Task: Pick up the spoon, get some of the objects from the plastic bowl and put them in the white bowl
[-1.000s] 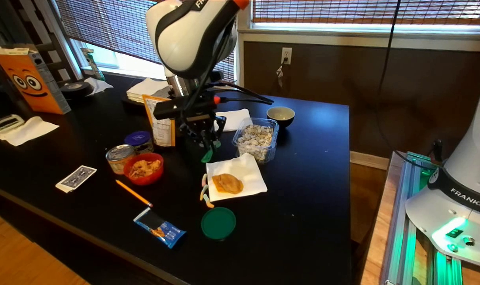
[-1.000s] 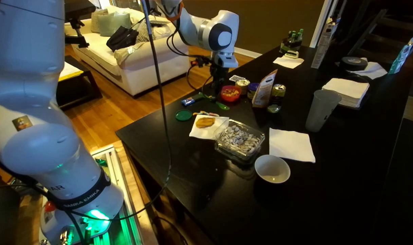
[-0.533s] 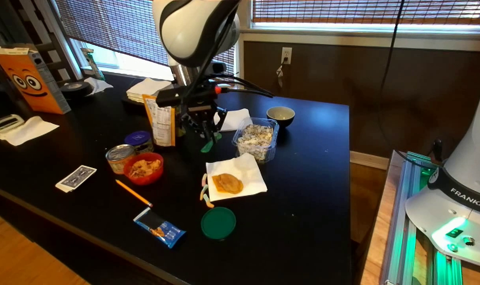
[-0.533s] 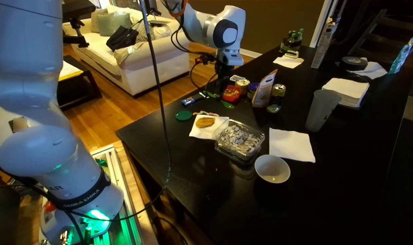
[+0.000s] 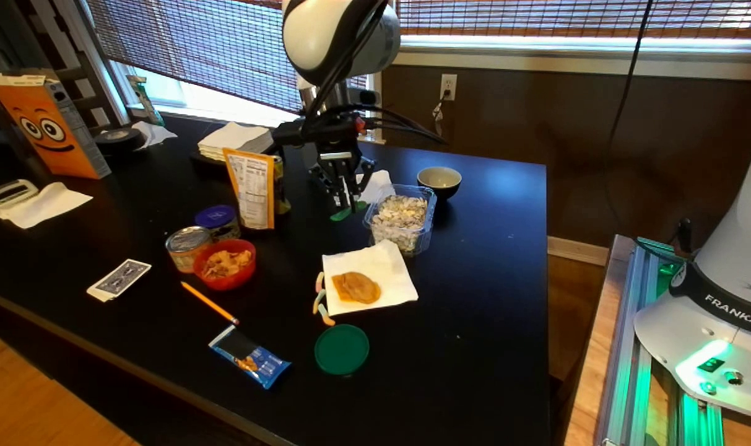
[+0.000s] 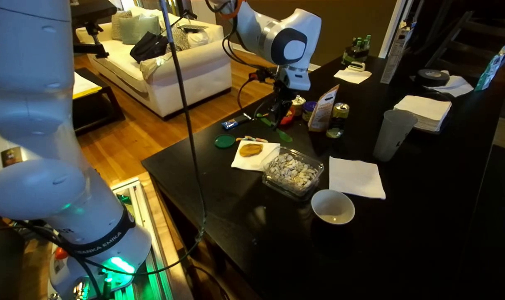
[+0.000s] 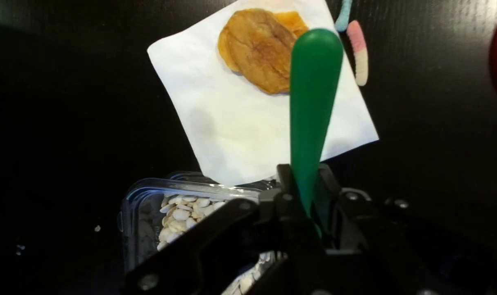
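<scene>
Gripper is clamped on the green spoon; in the wrist view one end juts out from the grip. Clear plastic bowl, heaped with pale bits, sits near the gripper. White bowl stands farther from the gripper, past the plastic bowl. Napkin with its brown-orange round also lies near the gripper. Red bowl, in an exterior view, stands on the gripper's opposite side from the plastic bowl.

I see the green spoon held aloft, slanted as best I can tell, near the clear, squarish plastic bowl. Pale, flat, seed-like objects lie heaped inside it. Just beside, the round white bowl stands upright.
</scene>
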Tool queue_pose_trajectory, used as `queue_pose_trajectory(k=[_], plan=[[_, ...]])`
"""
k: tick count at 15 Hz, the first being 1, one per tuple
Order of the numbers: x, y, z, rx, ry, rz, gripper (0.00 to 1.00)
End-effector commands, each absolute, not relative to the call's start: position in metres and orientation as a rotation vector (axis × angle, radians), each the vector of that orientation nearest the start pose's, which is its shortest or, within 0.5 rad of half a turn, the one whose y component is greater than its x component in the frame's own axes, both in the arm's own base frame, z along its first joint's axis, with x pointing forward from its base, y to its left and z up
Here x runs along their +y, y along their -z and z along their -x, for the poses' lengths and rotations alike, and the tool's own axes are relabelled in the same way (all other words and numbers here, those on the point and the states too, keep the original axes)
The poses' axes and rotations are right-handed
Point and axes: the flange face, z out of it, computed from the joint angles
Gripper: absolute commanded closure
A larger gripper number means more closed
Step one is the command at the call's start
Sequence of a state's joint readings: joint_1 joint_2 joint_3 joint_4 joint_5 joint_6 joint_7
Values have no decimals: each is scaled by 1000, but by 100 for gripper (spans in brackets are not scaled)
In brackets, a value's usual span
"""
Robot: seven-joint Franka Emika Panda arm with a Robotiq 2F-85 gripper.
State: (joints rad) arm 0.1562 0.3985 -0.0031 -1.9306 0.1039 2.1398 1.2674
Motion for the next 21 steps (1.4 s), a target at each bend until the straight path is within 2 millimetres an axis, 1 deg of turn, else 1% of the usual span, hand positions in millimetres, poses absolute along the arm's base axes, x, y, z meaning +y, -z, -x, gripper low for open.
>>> queue_pose_trajectory(k=[1, 4, 5, 6, 11, 12, 13, 17, 21], plan=[[78, -259, -575, 1859, -367, 2592, 96], [71, -249, -568, 1914, -375, 2586, 96], [73, -246, -578, 1870, -377, 2622, 96], [72, -244, -577, 1875, -382, 2624, 84], [73, -243, -578, 1873, -382, 2625, 84], [73, -243, -578, 1873, -382, 2625, 96], [70, -246, -577, 1873, -402, 2620, 96], [49, -259, -566, 1851, -470, 2605, 96], [23, -265, -554, 1706, -588, 2640, 96]])
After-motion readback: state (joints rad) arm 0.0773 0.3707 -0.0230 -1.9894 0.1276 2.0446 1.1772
